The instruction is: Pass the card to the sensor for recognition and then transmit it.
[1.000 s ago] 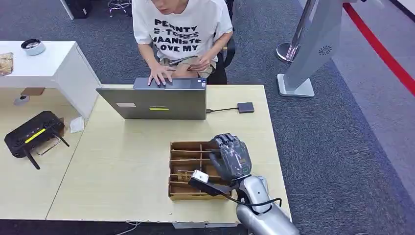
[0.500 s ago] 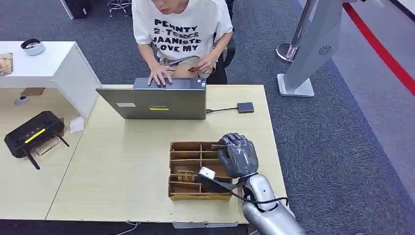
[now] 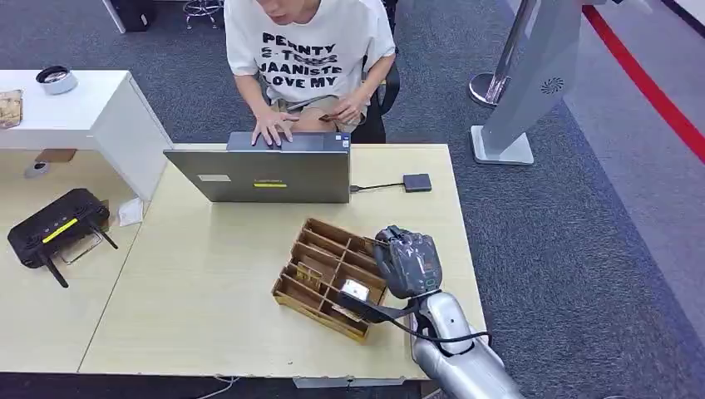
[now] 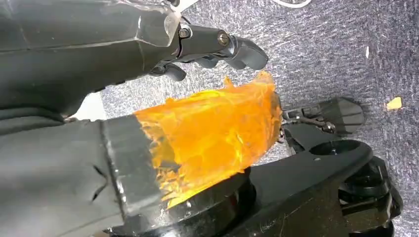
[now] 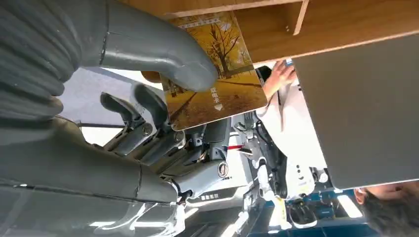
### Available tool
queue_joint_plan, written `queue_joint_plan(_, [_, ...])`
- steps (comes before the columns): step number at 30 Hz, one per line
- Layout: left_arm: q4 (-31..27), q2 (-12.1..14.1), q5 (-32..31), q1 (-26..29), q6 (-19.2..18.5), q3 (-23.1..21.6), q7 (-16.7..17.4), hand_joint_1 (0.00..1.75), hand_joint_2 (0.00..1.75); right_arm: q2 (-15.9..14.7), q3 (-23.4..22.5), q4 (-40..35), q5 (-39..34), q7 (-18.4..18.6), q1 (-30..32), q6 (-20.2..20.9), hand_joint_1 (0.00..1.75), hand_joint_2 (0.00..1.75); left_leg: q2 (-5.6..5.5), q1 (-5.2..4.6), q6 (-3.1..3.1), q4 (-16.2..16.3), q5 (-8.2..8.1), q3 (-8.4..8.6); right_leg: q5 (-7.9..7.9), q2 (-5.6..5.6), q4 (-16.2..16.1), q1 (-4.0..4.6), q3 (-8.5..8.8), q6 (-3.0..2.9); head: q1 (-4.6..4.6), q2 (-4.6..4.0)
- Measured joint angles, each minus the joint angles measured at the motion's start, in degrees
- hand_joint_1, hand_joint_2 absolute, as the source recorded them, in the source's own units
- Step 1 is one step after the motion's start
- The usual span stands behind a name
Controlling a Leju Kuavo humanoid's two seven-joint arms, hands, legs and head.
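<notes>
Right wrist view: the right hand [image 5: 148,123] pinches a card [image 5: 212,74] printed with golden autumn trees and small white lettering, thumb on its face, darker fingers [image 5: 143,106] behind it, just beside the wooden divided tray [image 3: 328,274] on the tabletop [image 3: 208,291].

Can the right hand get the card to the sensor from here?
Probably yes: the right hand already pinches the card, and bare table lies between it and the small dark sensor beside the laptop.
</notes>
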Motion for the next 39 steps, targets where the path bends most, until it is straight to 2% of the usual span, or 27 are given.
queue_joint_plan(14, [0.0, 0.1, 0.1, 0.0, 0.0, 0.0, -0.2, 0.00, 0.00, 0.0, -0.3, 0.0, 0.0, 0.0, 0.0, 0.2, 1.75, 1.75, 0.00, 0.00, 0.00, 0.0, 0.00, 0.00, 0.00, 0.00, 0.0, 0.00, 0.01, 0.00, 0.00, 0.00])
queue_joint_plan(19, [0.0, 0.1, 0.5, 0.0, 0.0, -0.1, -0.3, 0.00, 0.00, 0.0, -0.7, -1.0, -1.1, -1.2, 0.6, -0.8, 1.75, 1.75, -0.01, 0.00, 0.00, 0.0, 0.00, -0.02, 0.00, -0.01, 0.0, 0.00, 0.01, 0.00, 0.00, 0.00])
queue_joint_plan(23, [0.0, 0.1, 0.9, 0.0, 0.0, -0.2, -0.4, 0.00, 0.00, 0.0, -1.2, -5.7, -2.7, -2.4, 2.2, -3.0, 1.75, 1.75, 0.01, 0.00, 0.00, 0.0, 0.00, -0.03, 0.00, 0.01, 0.0, 0.00, -0.01, 0.00, 0.00, 0.00])
queue_joint_plan(31, [0.0, 0.1, 0.9, 0.1, 0.0, -0.4, -0.5, 0.00, 0.00, 0.0, -1.9, -11.1, -3.5, -2.8, 3.2, -3.1, 1.75, 1.75, 0.01, 0.00, 0.00, 0.0, 0.00, -0.02, 0.00, 0.01, 0.0, 0.00, -0.01, 0.00, 0.00, 0.00])
queue_joint_plan(39, [0.0, 0.1, 1.4, 0.1, 0.3, -0.4, -0.7, 0.00, 0.00, 0.0, -2.2, -18.9, -8.8, -5.0, 4.9, -3.8, 1.75, 1.75, 0.00, 0.00, 0.00, 0.0, 0.00, -0.03, 0.00, 0.00, 0.0, 0.00, -0.02, -0.01, 0.00, 0.00])
